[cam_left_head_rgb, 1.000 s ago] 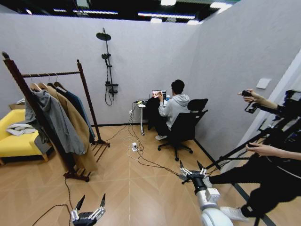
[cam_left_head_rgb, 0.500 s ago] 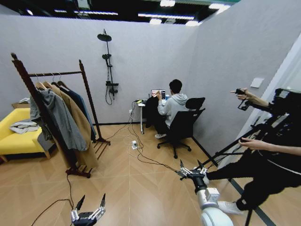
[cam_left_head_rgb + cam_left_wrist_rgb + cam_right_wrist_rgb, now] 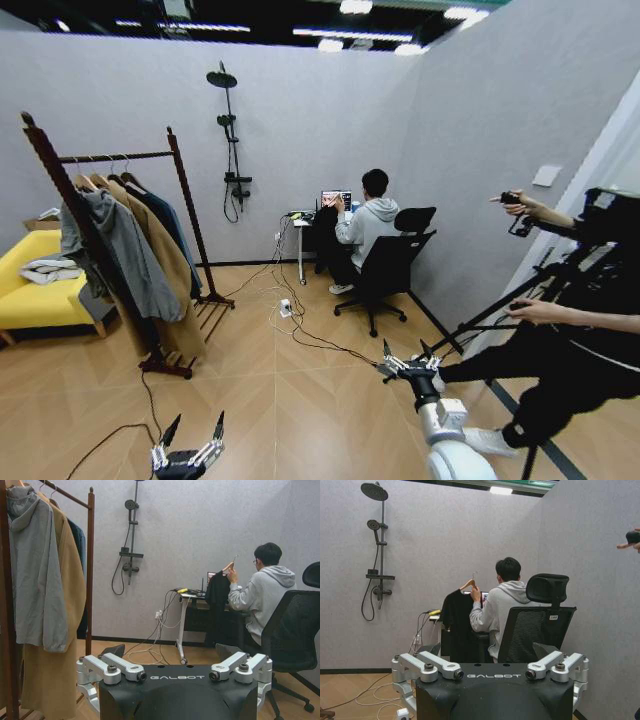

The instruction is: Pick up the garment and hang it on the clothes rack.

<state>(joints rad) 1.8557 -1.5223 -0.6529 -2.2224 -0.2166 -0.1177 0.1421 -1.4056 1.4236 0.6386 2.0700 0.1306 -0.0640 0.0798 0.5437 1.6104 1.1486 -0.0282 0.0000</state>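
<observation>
The clothes rack [image 3: 186,205] stands at the left on the wooden floor, its dark wooden post [image 3: 90,555] also in the left wrist view. On its top rail hang a grey hooded top [image 3: 125,255], a long tan coat [image 3: 170,270] and, at the far end, the dark teal-blue garment [image 3: 165,228], a strip of which [image 3: 78,542] shows behind the coat. My left gripper [image 3: 197,422] is low in front of me, open and empty, well short of the rack. My right gripper [image 3: 404,350] is held out to the right, open and empty too.
A yellow sofa [image 3: 30,300] sits behind the rack. Cables [image 3: 300,335] trail across the floor. A person sits on an office chair [image 3: 388,272] at a small desk [image 3: 303,225], holding a black top on a hanger [image 3: 457,617]. A person with a tripod [image 3: 500,325] stands close at the right.
The whole picture has stayed almost the same; both grippers hold the same pose. The person at the right still keeps a hand raised.
</observation>
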